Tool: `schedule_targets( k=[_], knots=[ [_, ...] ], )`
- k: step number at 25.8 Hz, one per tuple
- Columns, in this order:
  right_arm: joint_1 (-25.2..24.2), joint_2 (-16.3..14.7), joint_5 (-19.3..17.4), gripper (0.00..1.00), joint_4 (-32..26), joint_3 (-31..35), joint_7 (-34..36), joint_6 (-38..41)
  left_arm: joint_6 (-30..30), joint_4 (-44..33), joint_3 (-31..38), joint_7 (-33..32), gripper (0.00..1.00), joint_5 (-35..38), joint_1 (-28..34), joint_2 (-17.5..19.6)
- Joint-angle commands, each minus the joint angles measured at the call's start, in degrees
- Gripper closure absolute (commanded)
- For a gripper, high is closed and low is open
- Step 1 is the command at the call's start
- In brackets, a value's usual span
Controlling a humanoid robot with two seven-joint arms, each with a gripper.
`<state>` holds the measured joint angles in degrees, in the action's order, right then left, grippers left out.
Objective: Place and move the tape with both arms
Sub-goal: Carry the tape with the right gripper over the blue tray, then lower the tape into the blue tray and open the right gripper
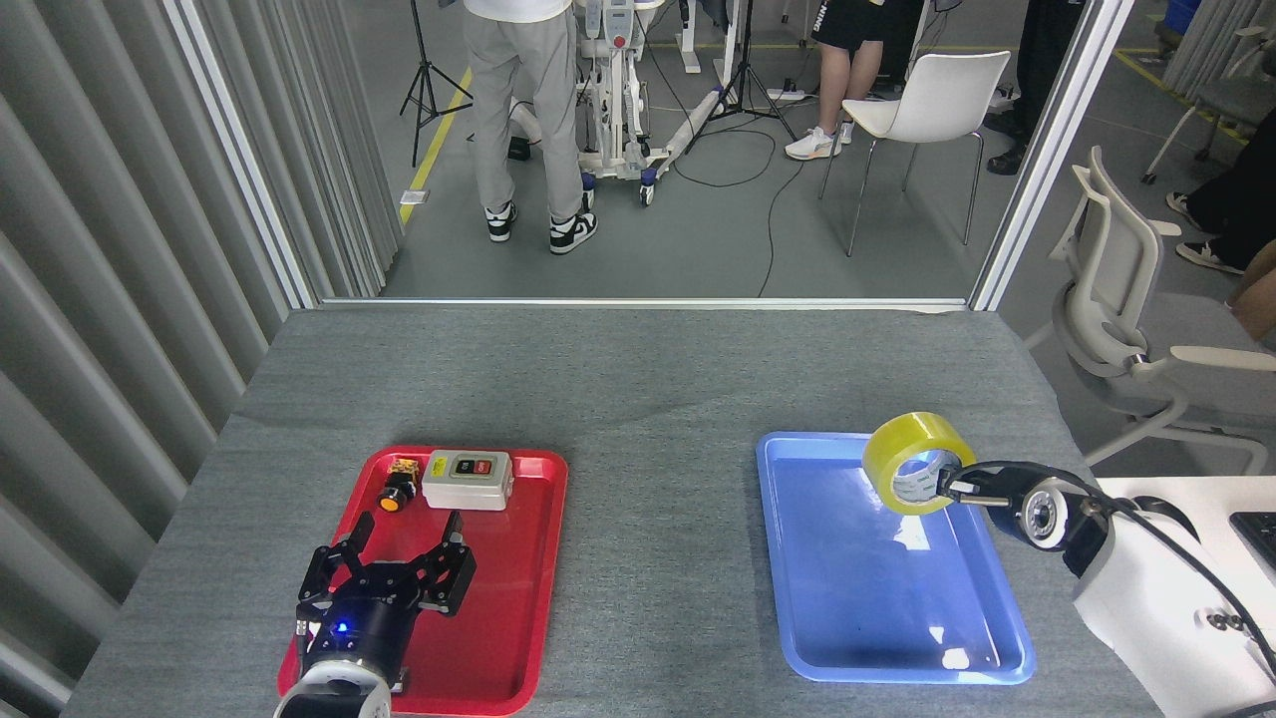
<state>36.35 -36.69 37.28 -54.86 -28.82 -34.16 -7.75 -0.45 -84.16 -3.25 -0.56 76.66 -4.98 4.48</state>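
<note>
grey table | red tray: switch box, push button

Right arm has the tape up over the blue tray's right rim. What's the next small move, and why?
Probably lower the tape into the blue tray. The right gripper holds the roll by its core, clear above the blue tray, while the left gripper hovers open and empty over the red tray, so setting it down in the blue tray seems likely.
</note>
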Motion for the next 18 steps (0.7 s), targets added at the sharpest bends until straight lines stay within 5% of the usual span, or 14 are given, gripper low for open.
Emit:
schedule_targets(
  k=[1,7,18],
  knots=[
    [3.6,1.0,-0.1,0.9,4.9,-3.3,-2.3,2.9,0.0,0.7,0.0,0.1,0.0,0.1,-0.1,0.3],
    [2.9,-0.4,-9.5,0.9,4.2,-3.6,-12.4,8.5,0.1,0.7,0.0,0.0,0.0,0.1,-0.2,0.4],
    [2.6,-3.7,-15.3,0.91,3.3,-5.7,-19.8,9.2,1.2,0.7,0.0,0.1,0.0,0.2,-0.3,0.2]
  ],
)
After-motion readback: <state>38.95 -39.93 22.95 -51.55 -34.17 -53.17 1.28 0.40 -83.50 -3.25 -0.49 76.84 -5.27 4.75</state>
